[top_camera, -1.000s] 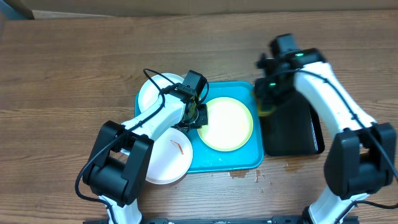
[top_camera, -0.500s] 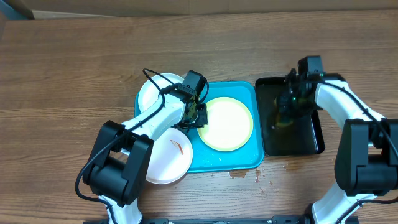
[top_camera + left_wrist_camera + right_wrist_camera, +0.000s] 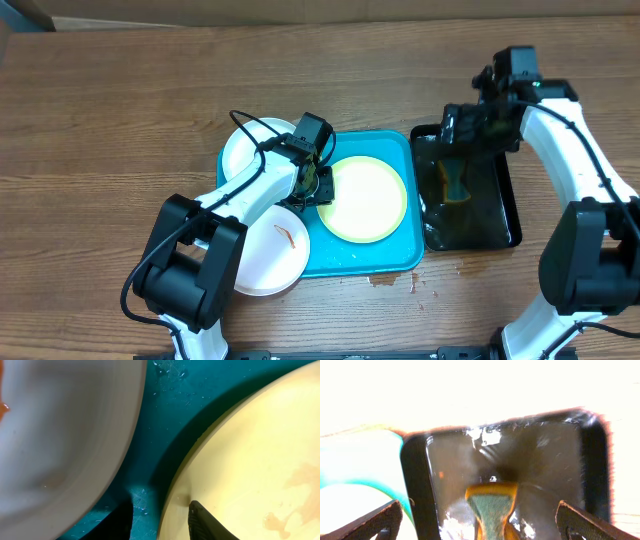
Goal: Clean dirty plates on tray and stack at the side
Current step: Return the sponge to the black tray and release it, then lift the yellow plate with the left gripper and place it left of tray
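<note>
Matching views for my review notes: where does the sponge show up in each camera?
Overhead: sponge lying in the black tray, right of centre.
Left wrist: not in it.
Right wrist: bottom centre, in the same tray.
Shared landmark: the turquoise tray, seen in all three.

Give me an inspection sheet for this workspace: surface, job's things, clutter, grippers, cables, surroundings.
Surface: wooden table, with reddish-brown splashes in front of the turquoise tray.
Job's things: turquoise tray holds the green-rimmed plate, which is stained. One white plate sits at its far left corner. A second white plate, with a red smear, overlaps its near left edge.
Clutter: black tray, wet, with a sponge lying in it.
Grippers: left gripper is open, astride the green-rimmed plate's rim. Right gripper is open above the sponge, holding nothing.
Cables: black cable loops over the left arm.
Surroundings: tan strip beyond the far edge; nothing else seen.
</note>
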Robot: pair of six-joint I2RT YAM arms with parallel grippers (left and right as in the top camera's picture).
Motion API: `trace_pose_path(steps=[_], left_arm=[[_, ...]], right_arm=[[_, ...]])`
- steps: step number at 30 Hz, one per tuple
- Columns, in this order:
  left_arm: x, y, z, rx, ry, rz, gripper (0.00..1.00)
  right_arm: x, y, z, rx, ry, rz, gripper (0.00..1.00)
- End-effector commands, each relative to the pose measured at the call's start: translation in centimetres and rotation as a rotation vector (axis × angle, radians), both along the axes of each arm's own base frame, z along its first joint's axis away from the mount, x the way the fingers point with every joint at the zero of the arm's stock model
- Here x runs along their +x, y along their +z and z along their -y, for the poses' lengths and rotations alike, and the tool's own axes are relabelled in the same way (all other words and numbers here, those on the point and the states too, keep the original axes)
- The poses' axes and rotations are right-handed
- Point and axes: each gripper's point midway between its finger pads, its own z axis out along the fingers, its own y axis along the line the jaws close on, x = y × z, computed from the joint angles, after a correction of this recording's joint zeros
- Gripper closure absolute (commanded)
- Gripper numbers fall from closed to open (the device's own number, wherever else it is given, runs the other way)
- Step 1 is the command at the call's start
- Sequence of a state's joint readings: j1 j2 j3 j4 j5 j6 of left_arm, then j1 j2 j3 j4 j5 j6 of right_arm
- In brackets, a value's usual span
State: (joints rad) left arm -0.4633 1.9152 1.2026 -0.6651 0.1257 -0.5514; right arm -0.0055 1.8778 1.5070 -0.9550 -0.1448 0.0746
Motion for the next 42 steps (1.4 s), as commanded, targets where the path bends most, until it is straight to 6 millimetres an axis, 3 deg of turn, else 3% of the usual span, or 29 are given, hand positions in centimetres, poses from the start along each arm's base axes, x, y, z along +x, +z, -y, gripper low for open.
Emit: trace_pose_path(steps=[1,7,11,18,26,36,42], left_arm=[[-0.2,-0.5,-0.3,0.019,0.002,-0.009,0.62],[-0.2,-0.5,-0.3,0.019,0.003,-0.009,0.66],[-0.1,-0.5,-0.5,0.034,0.005,-0.002,0.75],[-0.2,-0.6,-1.1,0.063,0.002,-0.003,0.79],[-0.2,-0.6,-1.0,0.062,0.002,-0.002,0.96],[0.0,-0.2,-0.8,0.052,0.002,0.0,0.96],[0.1,1.8,-0.8,0.057,0.001,-0.007,0.96]], right_arm=[[0.9,1.5,1.8,-0.028,-0.05,0.042,0.0],[1.0,1.5,2.0,-0.028,-0.055,0.047,0.0],[1.0,1.5,2.0,-0.028,-0.055,0.048,0.0],[1.0,1.5,2.0,-0.028,-0.055,0.048,0.0],[1.0,1.5,2.0,-0.028,-0.055,0.048,0.0],[1.0,1.5,2.0,-0.028,-0.055,0.048,0.0],[1.0,1.5,2.0,-0.028,-0.055,0.048,0.0]])
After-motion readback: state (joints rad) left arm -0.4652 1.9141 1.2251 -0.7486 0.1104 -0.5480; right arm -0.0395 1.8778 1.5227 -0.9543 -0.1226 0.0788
